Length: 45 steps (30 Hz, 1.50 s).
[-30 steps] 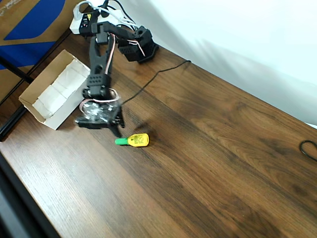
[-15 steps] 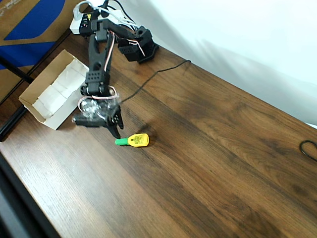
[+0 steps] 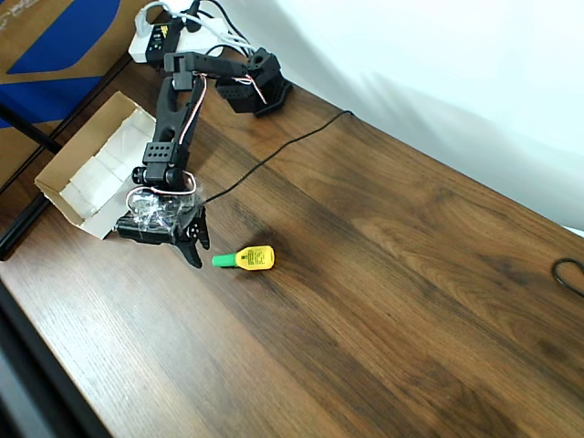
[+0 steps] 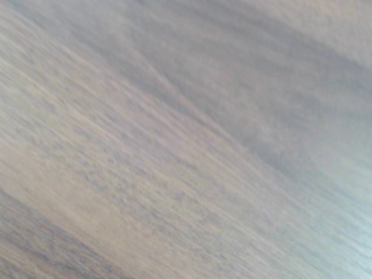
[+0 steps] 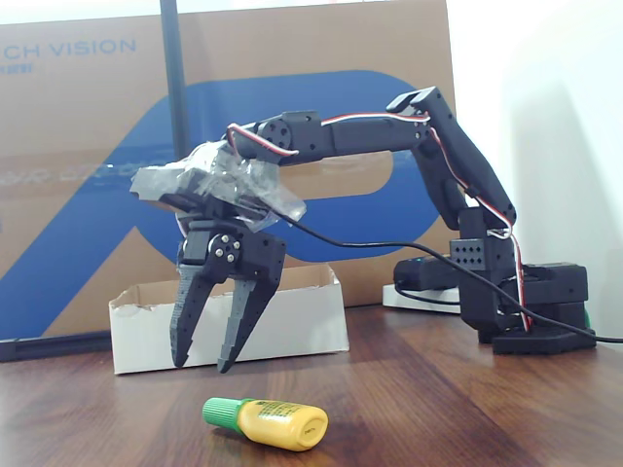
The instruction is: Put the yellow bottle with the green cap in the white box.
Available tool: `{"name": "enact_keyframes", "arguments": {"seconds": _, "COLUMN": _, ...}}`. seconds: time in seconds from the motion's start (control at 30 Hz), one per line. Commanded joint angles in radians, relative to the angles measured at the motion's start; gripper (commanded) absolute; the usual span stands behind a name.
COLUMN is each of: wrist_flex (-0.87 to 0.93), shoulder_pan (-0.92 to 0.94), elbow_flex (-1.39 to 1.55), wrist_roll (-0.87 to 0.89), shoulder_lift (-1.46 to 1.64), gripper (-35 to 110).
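Fixed view: gripper (image 5: pixel 204 362) part open (empty), above table (image 5: pixel 438 409), behind yellow bottle (image 5: pixel 277 424); white box (image 5: pixel 292 326) beyond.

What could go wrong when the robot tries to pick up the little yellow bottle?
The yellow bottle is small, round and lying on its side, so it might roll or squirt out when the open gripper closes. The gripper also hangs a bit beside the green cap, so it could miss. The white box is shallow; a drop could bounce out.
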Motion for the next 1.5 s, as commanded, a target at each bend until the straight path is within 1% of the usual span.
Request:
{"name": "enact_keyframes", "arguments": {"seconds": 0.0, "wrist_flex": 0.005, "shoulder_pan": -0.008, "elbow_flex": -0.018, "wrist_roll": -0.018, "shoulder_lift": 0.031, "gripper": 18}}
{"name": "enact_keyframes", "arguments": {"seconds": 0.33, "wrist_flex": 0.023, "shoulder_pan": -0.094, "elbow_flex": -0.034, "wrist_roll": -0.054, "shoulder_lift": 0.018, "gripper": 18}}
{"name": "enact_keyframes", "arguments": {"seconds": 0.43, "wrist_flex": 0.023, "shoulder_pan": -0.101, "elbow_flex": -0.035, "wrist_roll": -0.098, "shoulder_lift": 0.000, "gripper": 18}}
{"name": "enact_keyframes", "arguments": {"seconds": 1.3, "wrist_flex": 0.086, "shoulder_pan": -0.081, "elbow_flex": 0.025, "wrist_roll": -0.198, "shoulder_lift": -0.028, "gripper": 19}}
{"name": "enact_keyframes", "arguments": {"seconds": 1.47, "wrist_flex": 0.081, "shoulder_pan": -0.075, "elbow_flex": 0.040, "wrist_roll": -0.195, "shoulder_lift": -0.046, "gripper": 19}}
